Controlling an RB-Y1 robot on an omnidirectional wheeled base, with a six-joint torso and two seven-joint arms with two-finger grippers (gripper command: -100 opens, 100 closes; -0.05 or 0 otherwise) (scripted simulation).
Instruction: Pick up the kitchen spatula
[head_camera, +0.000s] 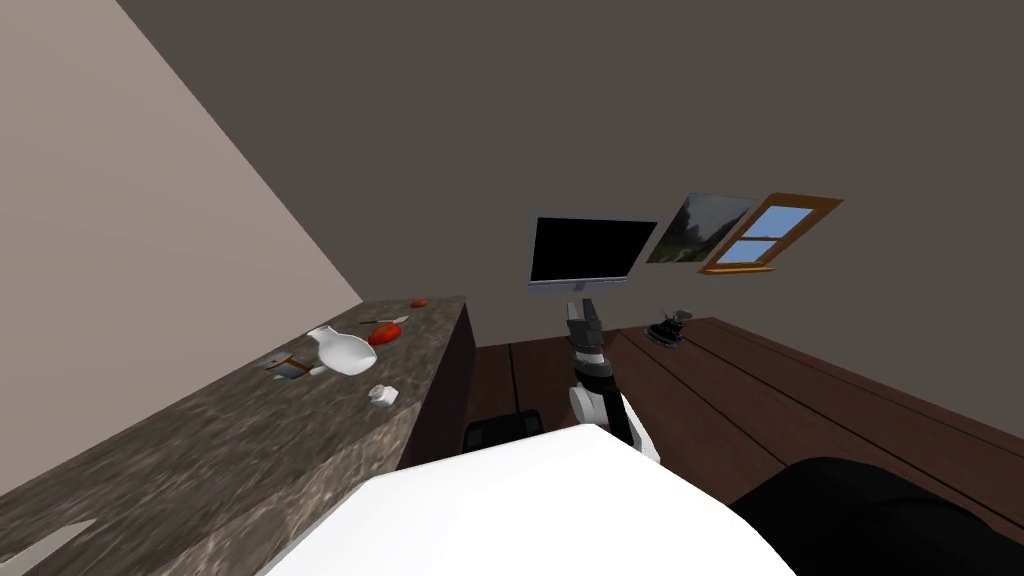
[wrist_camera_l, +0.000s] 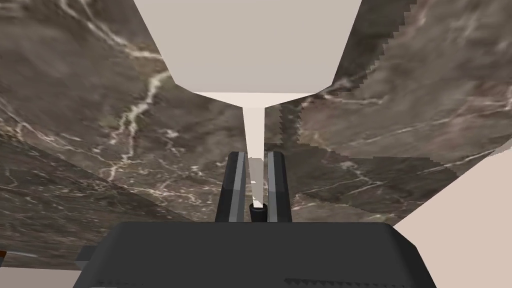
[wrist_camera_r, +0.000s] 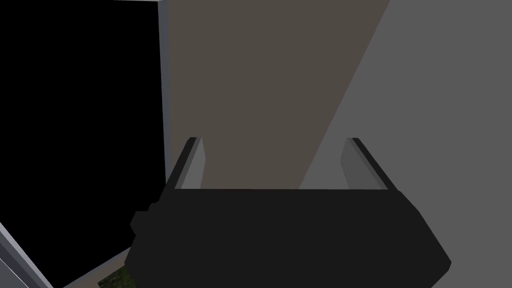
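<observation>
Marble bench (wrist_camera_l: 100, 125) ahead: left pincer (wrist_camera_l: 256, 156) clamps what I take for the spatula (wrist_camera_l: 250, 45), right pincer (wrist_camera_r: 273, 142) gapes; lift next.

The middle stretch of the worktop (head_camera: 200, 440) is bare marble, reachable over its front edge. Toward the far end things crowd it: a white vase (head_camera: 341, 351) mid-width, a red item (head_camera: 385, 333) behind it, a small white object (head_camera: 382, 395) near the front edge, and a blue-and-brown item (head_camera: 288, 367) toward the back edge, which the light wall (head_camera: 120, 250) closes off. The left end effector (wrist_camera_l: 256, 156), clamped on the pale spatula (wrist_camera_l: 250, 45) by its thin handle, has bare marble on both sides. The right end effector (wrist_camera_r: 272, 145), fingers apart, has a monitor (head_camera: 588, 250) ahead; free floor (head_camera: 800, 400) lies to its right.
</observation>
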